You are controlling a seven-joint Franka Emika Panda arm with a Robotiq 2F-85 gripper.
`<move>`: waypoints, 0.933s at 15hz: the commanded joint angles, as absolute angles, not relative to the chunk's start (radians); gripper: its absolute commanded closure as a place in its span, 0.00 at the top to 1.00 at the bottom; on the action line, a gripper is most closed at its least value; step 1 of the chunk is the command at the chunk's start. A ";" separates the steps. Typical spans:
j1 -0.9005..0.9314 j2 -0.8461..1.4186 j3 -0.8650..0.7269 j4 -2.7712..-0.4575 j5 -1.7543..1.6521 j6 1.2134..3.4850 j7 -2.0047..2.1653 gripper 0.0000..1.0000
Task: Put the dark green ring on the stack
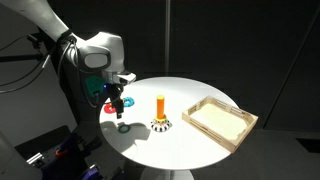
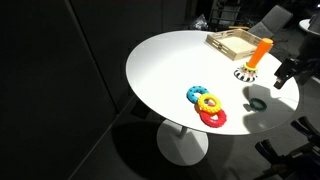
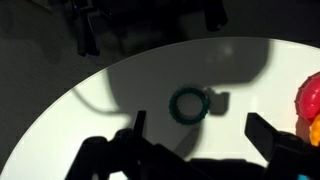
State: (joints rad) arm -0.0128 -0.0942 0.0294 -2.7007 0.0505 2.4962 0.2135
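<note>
- Robotiq gripper (image 3: 197,124) is hanging over the round white table (image 2: 160,70). In the wrist view the two dark fingers (image 3: 262,135) are standing wide apart and gripping nothing.
- Small flat dark green ring with an open centre (image 3: 189,104) is lying flat on the table, untouched, just past the fingertips toward 12 o'clock in the wrist view.
- In an exterior view the dark green ring (image 1: 121,127) is sitting directly under the gripper (image 1: 117,108), inside its shadow.
- Stack, a short upright orange peg on a round black-and-white patterned base (image 1: 160,112), is standing near the ring at its 3 o'clock, apart from it.
- Judging the ring: light, rigid, probably plastic or painted wood, and bumpy around the rim, but it may be sliding on the slick tabletop if nudged. It is lying low, so the fingers need to be reaching almost to the surface.
- Best hold, as I judge it: pinching across the outer rim from two opposite sides and leaving the hole clear for the peg. One finger through the centre would be blocking the peg.
- The ring surface looks matte and the peg looks smooth and cylindrical.
- Blue, yellow and red rings (image 2: 207,104) are overlapping in a pile at 9 o'clock of the green ring.
- Shallow pale wooden tray (image 2: 233,42), rectangular, is lying at 11 o'clock of the peg.
</note>
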 commanded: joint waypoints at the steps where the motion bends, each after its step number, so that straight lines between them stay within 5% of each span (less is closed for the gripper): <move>1: -0.010 0.015 0.027 -2.677 0.037 2.582 0.245 1.00; 14: 0.062 0.265 -0.034 -2.616 -0.028 2.795 0.304 1.00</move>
State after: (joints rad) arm 0.0299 0.2197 -0.0066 -2.6475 -0.0016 2.7692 0.2650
